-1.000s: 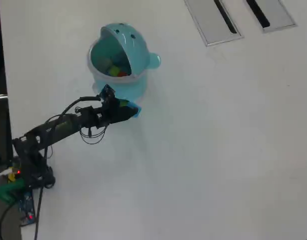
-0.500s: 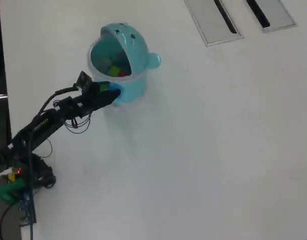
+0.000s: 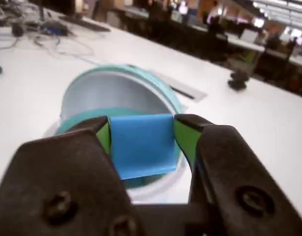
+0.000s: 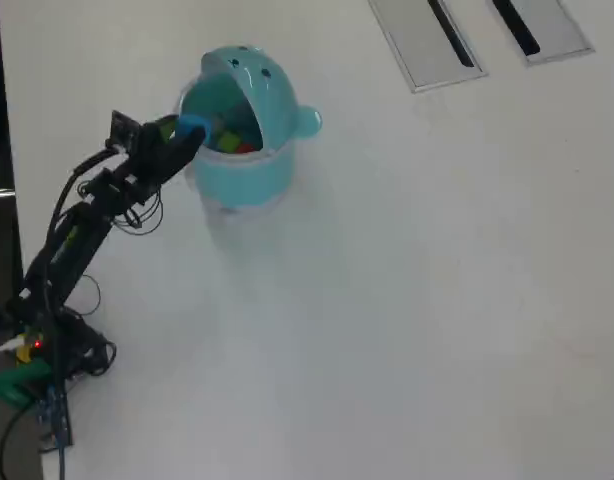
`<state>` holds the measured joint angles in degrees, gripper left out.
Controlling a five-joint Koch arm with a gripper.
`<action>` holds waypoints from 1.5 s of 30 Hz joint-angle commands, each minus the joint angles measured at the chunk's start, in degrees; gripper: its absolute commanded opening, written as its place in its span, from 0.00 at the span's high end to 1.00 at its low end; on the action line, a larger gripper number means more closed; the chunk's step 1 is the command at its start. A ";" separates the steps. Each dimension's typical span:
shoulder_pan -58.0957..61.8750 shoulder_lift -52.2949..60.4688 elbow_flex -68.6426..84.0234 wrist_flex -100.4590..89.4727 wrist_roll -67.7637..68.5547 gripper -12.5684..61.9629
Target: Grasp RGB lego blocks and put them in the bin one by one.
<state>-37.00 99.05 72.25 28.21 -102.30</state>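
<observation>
Within the last second the arm [image 4: 87, 215] had swung from the bin's [image 4: 249, 170] front up to its rim, near the table's [image 4: 407, 300] far-left corner. Its jaws pinched the blue block [image 3: 141, 145] above the opening, ready for release.

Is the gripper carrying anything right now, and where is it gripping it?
Yes: the gripper holds the blue block, pinched on its two opposite side faces, at the bin's opening.

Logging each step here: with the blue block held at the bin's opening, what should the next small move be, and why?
Probably open the hand to drop the blue block. It is clamped between the fingers, and the overhead view puts it at the rim of the teal bin, where other blocks already lie inside.
</observation>
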 commanded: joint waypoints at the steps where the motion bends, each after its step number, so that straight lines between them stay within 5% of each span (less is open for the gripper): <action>1: -1.23 0.26 -5.71 -1.49 -1.41 0.82; 23: -2.64 -19.69 -11.95 -11.07 -4.83 0.81; 24: -2.55 -20.30 -12.13 -11.16 -5.36 0.80; 25: 0.18 -21.36 -10.55 -11.60 -6.77 0.45; 45: 6.24 -10.20 -5.71 -4.83 0.88 0.37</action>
<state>-31.55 85.34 68.73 23.55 -104.24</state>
